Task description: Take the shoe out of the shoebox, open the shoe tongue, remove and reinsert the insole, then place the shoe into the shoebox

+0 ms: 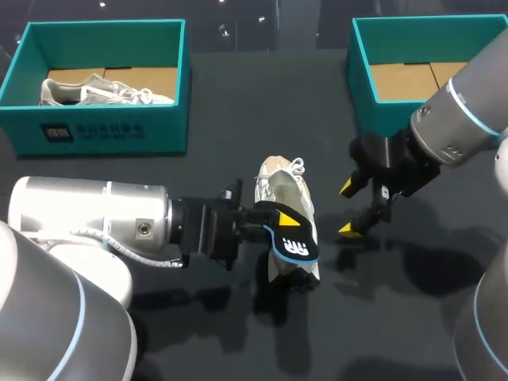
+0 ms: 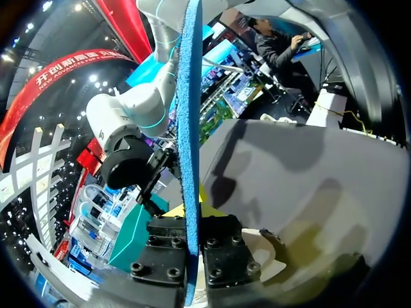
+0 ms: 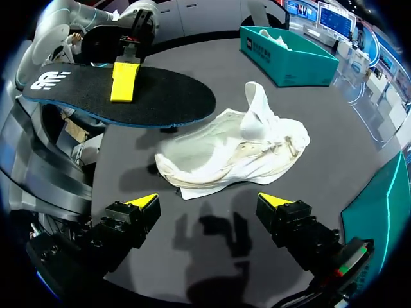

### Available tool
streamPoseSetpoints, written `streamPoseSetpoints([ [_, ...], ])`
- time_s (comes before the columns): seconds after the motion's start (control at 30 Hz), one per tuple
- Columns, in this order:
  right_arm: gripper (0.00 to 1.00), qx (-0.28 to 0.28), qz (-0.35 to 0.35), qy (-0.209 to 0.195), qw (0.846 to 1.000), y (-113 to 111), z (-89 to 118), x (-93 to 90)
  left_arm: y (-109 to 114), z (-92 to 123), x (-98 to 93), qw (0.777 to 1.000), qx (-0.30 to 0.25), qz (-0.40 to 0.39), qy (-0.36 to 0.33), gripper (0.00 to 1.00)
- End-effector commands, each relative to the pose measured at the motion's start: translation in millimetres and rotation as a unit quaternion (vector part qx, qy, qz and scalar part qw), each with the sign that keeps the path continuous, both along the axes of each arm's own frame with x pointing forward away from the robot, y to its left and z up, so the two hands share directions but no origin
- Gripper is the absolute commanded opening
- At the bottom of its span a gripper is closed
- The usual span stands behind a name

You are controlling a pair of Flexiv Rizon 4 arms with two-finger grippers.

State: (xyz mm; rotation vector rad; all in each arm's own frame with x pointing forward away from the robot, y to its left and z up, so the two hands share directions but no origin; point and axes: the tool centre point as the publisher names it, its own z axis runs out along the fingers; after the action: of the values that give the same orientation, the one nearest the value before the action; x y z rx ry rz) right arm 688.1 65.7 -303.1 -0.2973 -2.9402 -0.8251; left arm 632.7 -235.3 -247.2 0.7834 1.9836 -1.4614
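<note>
Shoe (image 1: 284, 186) (image 3: 237, 151): white, lying on the table (image 1: 238, 127), tongue pulled up
Insole (image 1: 292, 236) (image 3: 128, 96) (image 2: 189, 128): black, blue-edged, out of the shoe, held in the air close by it
Left tool (image 1: 287, 222) (image 2: 192, 256): closed on the insole
Right tool (image 1: 349, 208) (image 3: 215, 208): open, empty, near the shoe's other side
Box (image 1: 159, 131): teal, well beyond the shoe, grey shoe (image 1: 95, 91) inside
Other box (image 1: 361, 71): teal, beyond the shoe, by the right tool

The insole (image 1: 295, 246), between the fingers of the left claw (image 1: 287, 222), is hanging over the shoe (image 1: 282, 189), which is lying just ahead of the right claw (image 3: 209, 202). Beyond them the left shoebox (image 1: 103, 128) is holding a second shoe (image 1: 101, 91), well apart from the right shoebox (image 1: 361, 71)
</note>
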Motion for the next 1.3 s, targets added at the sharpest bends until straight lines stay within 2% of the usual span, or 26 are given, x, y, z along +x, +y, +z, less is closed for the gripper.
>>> streamPoseSetpoints([
  [0.03,1.00,-0.008,-0.008,0.005,1.000,6.2,-10.6,-1.0,-2.2,0.8,2.0,1.000,0.006,-0.002,0.005,0.00],
  [0.4,1.00,-0.008,-0.008,0.005,1.000,6.2,-10.6,-1.0,-2.2,-1.0,2.0,1.000,0.006,-0.004,0.012,0.00],
  [0.53,1.00,-0.010,0.009,-0.010,1.000,17.4,-19.1,-4.0,2.9,-5.0,2.5,1.000,0.002,-0.007,0.020,0.00],
  [0.7,1.00,-0.010,0.009,-0.027,1.000,20.5,-23.9,-4.8,9.9,-2.5,1.4,0.999,0.012,-0.014,0.027,0.00],
  [1.0,1.00,-0.016,0.020,-0.030,0.999,28.6,-32.3,-7.3,18.1,-5.8,-5.8,0.998,0.027,-0.007,0.048,0.00],
  [1.3,1.00,-0.017,0.021,-0.033,0.999,31.1,-41.2,-5.3,19.3,-7.4,-7.1,0.998,0.012,-0.018,0.062,0.00],
])
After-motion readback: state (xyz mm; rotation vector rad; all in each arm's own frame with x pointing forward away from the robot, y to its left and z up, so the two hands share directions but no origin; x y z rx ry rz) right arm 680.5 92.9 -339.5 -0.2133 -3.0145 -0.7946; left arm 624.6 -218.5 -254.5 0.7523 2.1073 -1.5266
